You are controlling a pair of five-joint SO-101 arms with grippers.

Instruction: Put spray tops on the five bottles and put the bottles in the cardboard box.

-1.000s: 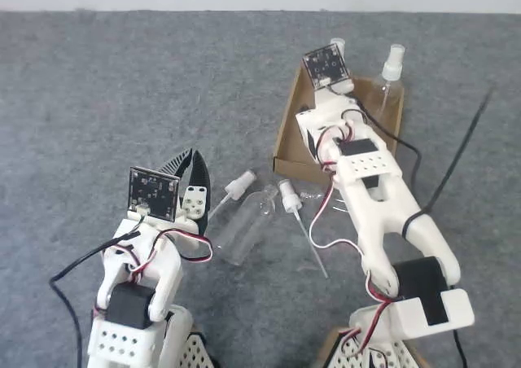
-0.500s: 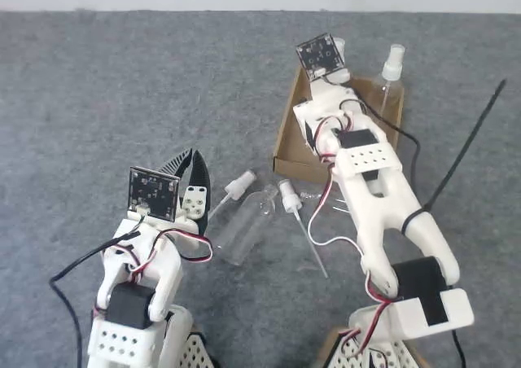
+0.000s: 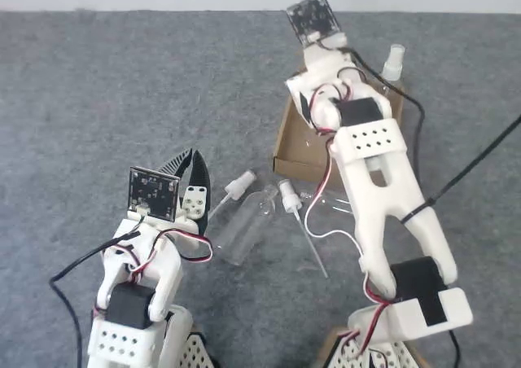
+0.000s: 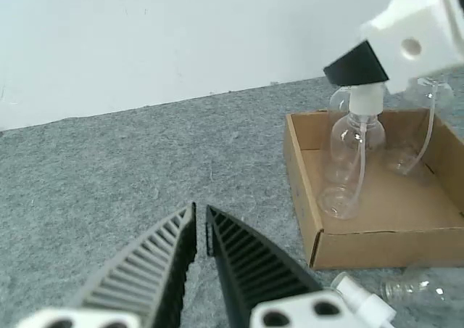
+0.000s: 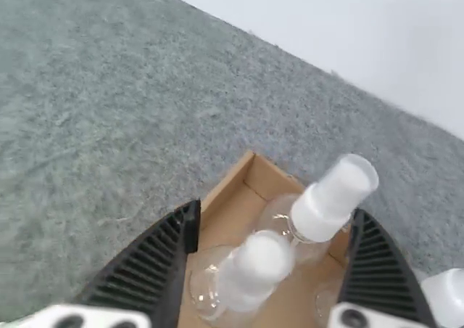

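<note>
Clear bottles (image 5: 246, 273) upright in cardboard box (image 5: 233, 186), right pincer (image 5: 274, 218) agape above.

arms (image 3: 378, 189): white plastic | pincer (image 4: 201, 219): black, ribbed | cables (image 3: 81, 262): red, black

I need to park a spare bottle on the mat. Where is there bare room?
The wide bare mat left of the box, beyond the left gripper, is free. Between the arms it is crowded: a lying bottle and two loose spray tops. The right arm covers the box.
</note>
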